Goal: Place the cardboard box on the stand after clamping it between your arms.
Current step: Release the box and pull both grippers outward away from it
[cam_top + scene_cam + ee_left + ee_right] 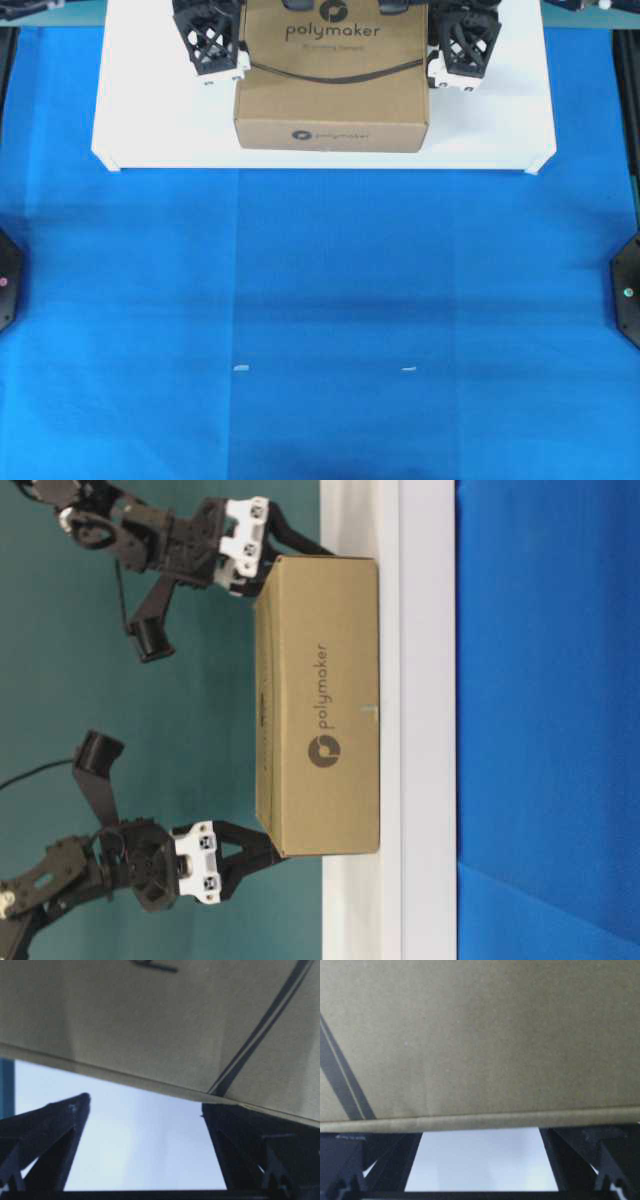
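Squeezing the box (332, 85) between both arms: it sits flat on the stand (150, 120), near the stand's front edge and about midway between its left and right ends, front face nearly flush with that edge. The stand itself lies along the far edge of the blue-covered table (320, 330).

Left hand (212, 45) is at the box's left side, right hand (463, 48) at its right side, roughly opposite one another. Both have their jaws spread wide and grip nothing; the fingers act as pushers against the box walls, not as pincers. We read this as the reason for the pose: the box is too wide for one hand, so opposed side pressure carries it.

In the table-level view the box bottom meets the stand top with no gap that we can see. Wrist views show the box edge filling the frame just above the parted fingers (50, 1125), white stand beneath.

Judgement: placement looks done, or nearly. The remaining step would be drawing both arms outward evenly, so the box does not slide toward the front edge.
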You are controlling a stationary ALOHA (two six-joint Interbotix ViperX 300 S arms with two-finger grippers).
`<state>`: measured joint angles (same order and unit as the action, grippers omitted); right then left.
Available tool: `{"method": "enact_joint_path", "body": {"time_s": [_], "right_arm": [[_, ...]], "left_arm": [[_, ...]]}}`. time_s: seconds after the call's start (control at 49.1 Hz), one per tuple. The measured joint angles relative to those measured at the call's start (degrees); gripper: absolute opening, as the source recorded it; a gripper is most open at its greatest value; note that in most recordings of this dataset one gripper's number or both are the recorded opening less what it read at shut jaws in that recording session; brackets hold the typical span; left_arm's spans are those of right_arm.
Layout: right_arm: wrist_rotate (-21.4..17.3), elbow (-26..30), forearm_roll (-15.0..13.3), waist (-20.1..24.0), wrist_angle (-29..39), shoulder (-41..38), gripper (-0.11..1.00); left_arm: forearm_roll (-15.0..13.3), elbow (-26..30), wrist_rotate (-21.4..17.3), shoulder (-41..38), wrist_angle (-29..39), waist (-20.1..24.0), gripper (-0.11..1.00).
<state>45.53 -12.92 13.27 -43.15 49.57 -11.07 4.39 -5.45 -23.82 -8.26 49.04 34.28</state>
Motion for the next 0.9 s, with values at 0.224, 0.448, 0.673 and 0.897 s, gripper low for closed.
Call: {"method": "enact_joint_path", "body": {"time_s": [0.224,0.448,0.673,0.897], "right_arm": [[-0.1,-3.7,1.3,-1.5,-4.5,1.7,0.96],[0.6,-6.1,1.8,-3.3,-4.4,3.3,0.96],[1.7,-7.9,1.8,-4.9,-4.3,6.2,0.96],[1.7,-12.3,2.1,-7.5,-3.7,13.2,0.96]], "left_arm": [[-0.1,-4.0,0.1,1.8,-6.2,2.1,0.88],[-1.1,-8.1,0.6,4.4,-7.9,1.7,0.88],[-1.1,-13.1,0.6,8.9,-8.5,2.8,0.88],[-1.1,-17.0,0.8,14.5,-8.5,5.4,0.88]]}}
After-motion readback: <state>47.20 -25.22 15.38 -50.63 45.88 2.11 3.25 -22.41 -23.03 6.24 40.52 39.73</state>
